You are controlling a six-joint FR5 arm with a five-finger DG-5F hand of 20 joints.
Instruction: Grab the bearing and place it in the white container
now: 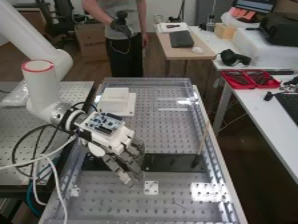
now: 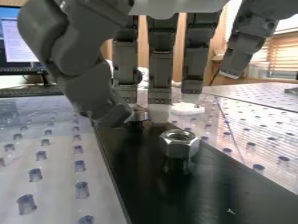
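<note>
High view, black strip as landmark: the strip (image 1: 174, 162) lies crosswise on the perforated bench (image 1: 169, 200). The hand (image 1: 130, 166), on its white arm (image 1: 45, 82), slants down over the strip's left half, its fingers reaching to the strip's near side. A white container (image 1: 116, 95) lies beyond the strip, towards the bench's far end and left of its midline, with a low white base (image 1: 126, 111) about its foot. On the strip's near side lie two small white plates (image 1: 151, 187), one just beside the fingertips and the other farther left. A thin brownish stick (image 1: 203, 136) slants beyond the strip, near its right end. Red trays (image 1: 247, 79) lie well apart from the strip, on a side table (image 1: 266, 115) to the right.

Wrist view, same landmark: the hand (image 2: 161, 65) is mostly closed, its long fingers straight and pointing down towards the strip, the thumb (image 2: 83, 82) bent across in front of them. A small round metal piece (image 2: 139, 114), partly hidden by the thumb tip and possibly the bearing, is at the strip between thumb and fingers; whether either touches it cannot be told. A hexagonal metal nut (image 2: 179, 144) stands upright on the strip, nearer the camera and apart from the hand, its bore facing up and its reflection on the dark surface below
</note>
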